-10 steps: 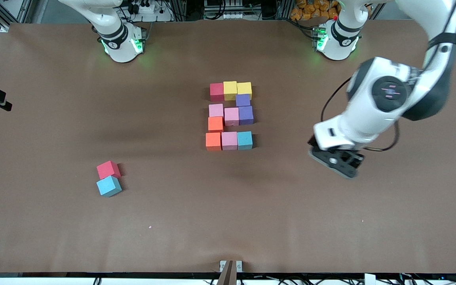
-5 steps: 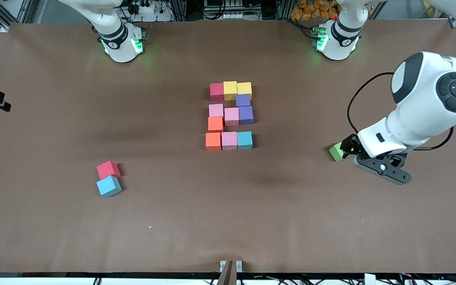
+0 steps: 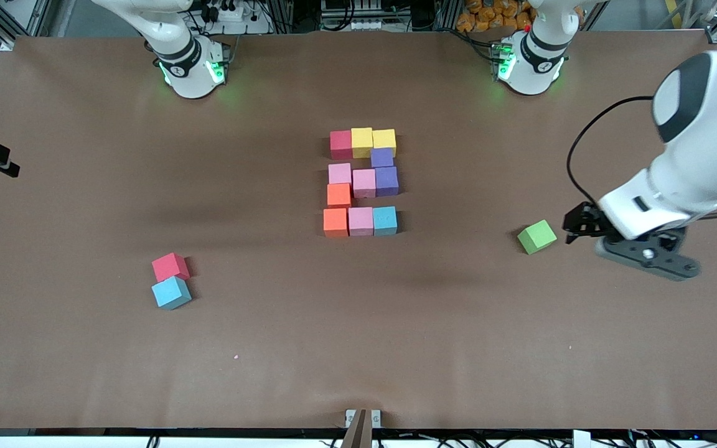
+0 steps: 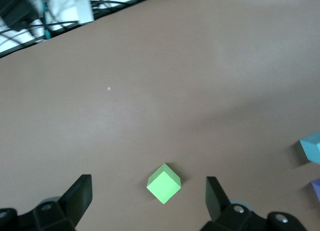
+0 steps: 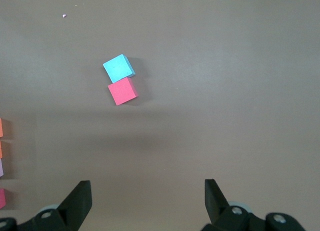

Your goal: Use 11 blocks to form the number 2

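Digit: the number 2 (image 3: 361, 182) sits mid-frame, a bit above centre of the front view, and by our count all eleven blocks are in: three on top, one purple, three in the middle, one orange, three at the bottom.
Fit: rows look a touch uneven – some cubes are slightly offset, but it reads as a 2.
Leftovers: a green cube (image 3: 536, 237) at right of the frame, plus a spare red cube (image 3: 170, 267) touching a spare blue cube (image 3: 172, 293) at lower left.
Left hand: the left hand (image 4: 146, 195) hangs over the worktop (image 3: 84, 348) near the green cube, fingers apart, holding nothing.
Right hand: the right hand (image 5: 145, 198) is up over the worktop, looking down at the spares – fingers apart, empty, waiting.
Left to do: we'd say nothing much, maybe a nudge to square it up.
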Robot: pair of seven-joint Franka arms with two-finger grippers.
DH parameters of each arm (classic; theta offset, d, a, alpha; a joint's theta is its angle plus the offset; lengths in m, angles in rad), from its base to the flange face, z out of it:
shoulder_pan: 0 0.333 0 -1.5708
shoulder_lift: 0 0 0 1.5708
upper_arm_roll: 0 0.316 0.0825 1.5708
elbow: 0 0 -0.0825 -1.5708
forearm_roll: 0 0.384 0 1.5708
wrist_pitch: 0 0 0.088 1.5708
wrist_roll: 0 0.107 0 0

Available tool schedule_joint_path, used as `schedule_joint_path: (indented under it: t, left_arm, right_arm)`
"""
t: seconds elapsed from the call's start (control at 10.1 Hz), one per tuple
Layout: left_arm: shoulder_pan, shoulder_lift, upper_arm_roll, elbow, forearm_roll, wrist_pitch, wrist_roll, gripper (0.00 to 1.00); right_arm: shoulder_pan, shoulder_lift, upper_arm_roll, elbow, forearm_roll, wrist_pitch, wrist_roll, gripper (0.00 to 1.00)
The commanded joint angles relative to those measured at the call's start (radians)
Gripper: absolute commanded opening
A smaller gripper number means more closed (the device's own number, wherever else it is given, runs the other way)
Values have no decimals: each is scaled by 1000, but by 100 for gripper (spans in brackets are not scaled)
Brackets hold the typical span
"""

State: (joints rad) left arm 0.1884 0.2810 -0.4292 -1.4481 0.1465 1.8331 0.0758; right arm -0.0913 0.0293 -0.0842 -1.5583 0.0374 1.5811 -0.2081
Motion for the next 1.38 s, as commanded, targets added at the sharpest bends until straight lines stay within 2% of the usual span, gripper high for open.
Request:
schedule_joint_path:
  t: [0.0,0.2,0.4,0.79,1.28]
  left_arm:
    - [10,-52,-5,-12,-19,-31,-30,100]
    - [29,-62,-10,-8,-34,-61,-31,100]
    - [48,-101,0,-8,-129,-100,-89,100]
    - [62,-154,-6,-8,-125,-143,-316,100]
    - [56,-177,4,-21,-114,-225,-306,100]
  right_arm:
    - [-4,12,4,21,19,-4,-13,100]
    - [-1,17,4,23,18,-4,-13,100]
    - [-1,23,6,24,19,-4,-13,100]
    - [-7,26,4,18,18,-4,-14,100]
    - [7,32,6,24,16,5,-7,100]
